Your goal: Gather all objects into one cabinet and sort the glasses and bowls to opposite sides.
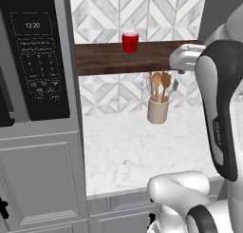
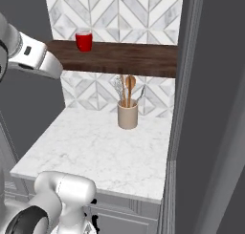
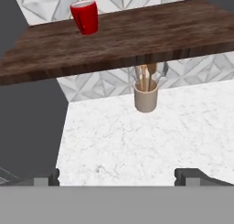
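Gripper (image 3: 117, 175) jaws stand wide apart and empty in my hand view, the two dark tips at the bottom edge, aimed over the white marble counter (image 3: 137, 136) toward the dark wooden shelf (image 3: 137, 40).

One red cup (image 3: 85, 16) stands upright near the shelf's left end, against the patterned tile wall, well apart from my fingers. From the left base view I see the same red cup (image 1: 130, 42) with the arm's wrist off to its right; from the right base view the red cup (image 2: 83, 40) sits above and beyond the forearm.

I judge the step in hand to be the approach to this cup, the first part of gathering it for the cabinet. My next move calls for lowering the hand toward the cup, squaring the open jaws around the cup's sides, and closing without tipping it or striking the shelf edge.

Count as I see it: one red cup, one shelf, one beige utensil crock (image 3: 146, 99) with wooden spoons on the counter below the shelf, which stays put. No bowl or cream cup is before me. A black microwave (image 1: 40, 61) hangs at left.
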